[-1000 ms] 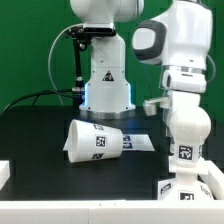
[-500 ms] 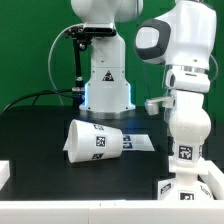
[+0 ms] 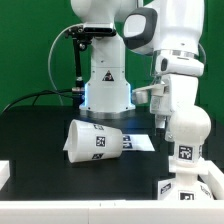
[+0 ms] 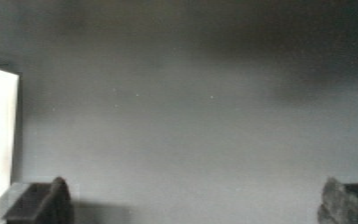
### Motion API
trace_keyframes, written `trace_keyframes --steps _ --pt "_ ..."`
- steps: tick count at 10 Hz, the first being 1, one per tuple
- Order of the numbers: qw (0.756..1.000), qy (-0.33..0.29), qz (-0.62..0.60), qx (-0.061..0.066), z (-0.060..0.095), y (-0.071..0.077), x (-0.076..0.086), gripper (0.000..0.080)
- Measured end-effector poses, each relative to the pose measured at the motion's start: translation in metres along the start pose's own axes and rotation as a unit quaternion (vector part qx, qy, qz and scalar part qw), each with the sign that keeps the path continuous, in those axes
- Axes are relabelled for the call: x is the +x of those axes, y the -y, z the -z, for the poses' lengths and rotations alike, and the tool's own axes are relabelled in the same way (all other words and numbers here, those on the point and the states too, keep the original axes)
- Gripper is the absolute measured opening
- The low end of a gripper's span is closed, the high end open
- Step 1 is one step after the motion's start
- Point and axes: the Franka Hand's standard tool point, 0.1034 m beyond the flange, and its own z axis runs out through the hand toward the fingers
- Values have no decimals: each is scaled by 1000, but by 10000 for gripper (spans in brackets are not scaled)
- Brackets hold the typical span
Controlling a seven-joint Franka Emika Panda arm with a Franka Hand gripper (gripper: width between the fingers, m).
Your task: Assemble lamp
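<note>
Lying toppled and unattached, the tapered white plastic shade (image 3: 96,141) sits away from the wide-open, empty pincer (image 4: 194,205); assembly appears well along, joining remains.

The exterior view looks level and close across the black matte table (image 3: 40,135) toward the glossy white robot pedestal (image 3: 106,85), while the wrist view stares down near that same table surface (image 4: 194,110), their only shared ground.

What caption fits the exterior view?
Lamp shade lies on its side on the black table while the robot arm stands beside it.
</note>
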Motion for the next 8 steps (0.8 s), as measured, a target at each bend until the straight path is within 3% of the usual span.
trace_keyframes --steps 4,6,8 --pt "1000 1 -1 0 0 0 -2 698" --pt "1000 11 -3 -3 0 -3 -14 698" --pt "999 34 -6 8 -1 -3 -10 698"
